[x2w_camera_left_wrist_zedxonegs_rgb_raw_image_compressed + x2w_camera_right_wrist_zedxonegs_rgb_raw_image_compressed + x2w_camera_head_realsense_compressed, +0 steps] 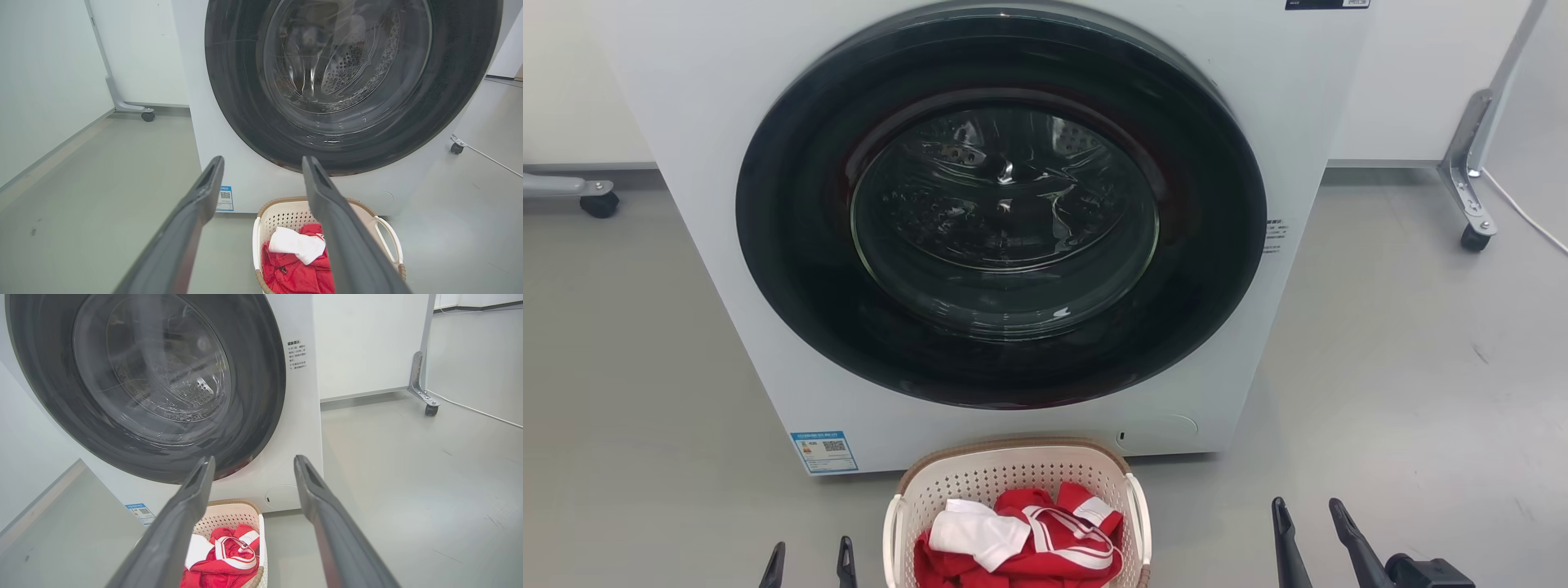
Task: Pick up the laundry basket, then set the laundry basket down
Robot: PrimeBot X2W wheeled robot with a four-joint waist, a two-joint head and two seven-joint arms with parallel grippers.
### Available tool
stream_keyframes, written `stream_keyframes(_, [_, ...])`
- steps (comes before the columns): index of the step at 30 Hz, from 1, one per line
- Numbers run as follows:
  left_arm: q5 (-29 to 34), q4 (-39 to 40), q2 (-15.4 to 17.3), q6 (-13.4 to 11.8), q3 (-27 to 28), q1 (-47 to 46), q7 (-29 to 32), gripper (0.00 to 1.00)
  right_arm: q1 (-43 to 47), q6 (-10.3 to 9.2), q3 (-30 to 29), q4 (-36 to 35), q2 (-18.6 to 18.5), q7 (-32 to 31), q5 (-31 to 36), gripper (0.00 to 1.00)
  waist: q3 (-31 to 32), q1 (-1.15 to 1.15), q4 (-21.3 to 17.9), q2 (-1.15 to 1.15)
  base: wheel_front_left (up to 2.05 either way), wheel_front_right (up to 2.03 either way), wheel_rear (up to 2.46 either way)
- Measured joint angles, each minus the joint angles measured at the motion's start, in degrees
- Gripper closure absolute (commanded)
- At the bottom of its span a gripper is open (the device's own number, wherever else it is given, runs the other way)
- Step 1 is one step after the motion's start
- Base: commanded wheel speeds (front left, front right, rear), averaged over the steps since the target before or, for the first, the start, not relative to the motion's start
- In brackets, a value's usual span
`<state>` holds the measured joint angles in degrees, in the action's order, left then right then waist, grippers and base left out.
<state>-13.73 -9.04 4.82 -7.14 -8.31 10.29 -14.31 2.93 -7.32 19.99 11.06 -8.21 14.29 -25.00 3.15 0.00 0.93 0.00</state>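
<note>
Writing: a blue sticker with a QR code (824,451) sits at the lower left corner of the washing machine (703,163) front, print too small to read. Right of the round dark door (1001,212) there's a small block of black Chinese text (1274,237), not legible. A dark tag (1327,4) at the machine's top right is cut off by the frame, unreadable.

Room: my left gripper (810,545) is near, low left, fingers apart, nothing between them, with open grey floor (645,367) to its left. The laundry basket (1013,459) stands on the floor just in front of the washer's base, between my two grippers. Its far brown rim is close to the machine; I can't tell if they touch. White side handles show on its left and right edges, near end cut off. Each gripper is beside a handle but apart from it. My right gripper (1307,504) is near, low right, fingers spread, empty, with wide bare floor to its right.

Around: a caster foot of a frame (598,202) is far left by the wall. Red and white clothes (1029,539) are piled in the basket. There's a round service cover (1156,430) low right on the washer, above the basket's right side. A metal leg on a caster (1474,237) stands far right, with a white cable (1527,216) running along the floor beside it. The washer door is shut, directly beyond the basket.
</note>
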Motion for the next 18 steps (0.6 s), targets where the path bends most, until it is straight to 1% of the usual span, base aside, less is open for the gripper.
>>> stream_keyframes(7, [1.83, 2.61, -0.63, 0.01, 0.10, 1.07, 0.00, 0.00, 1.63, 0.00, -1.66, -2.61, 0.99, 0.00, 3.18, 0.00, -0.19, 0.00, -0.38, 0.00, 0.00, 0.00, 0.00])
stream_keyframes(18, [3.98, 4.31, -1.01, 0.01, 0.57, 1.93, 0.00, 0.00, 2.70, 0.00, -3.43, -5.39, 1.99, 0.01, 5.80, 0.00, -0.54, 0.00, -0.49, 0.00, 0.00, 0.00, 0.00])
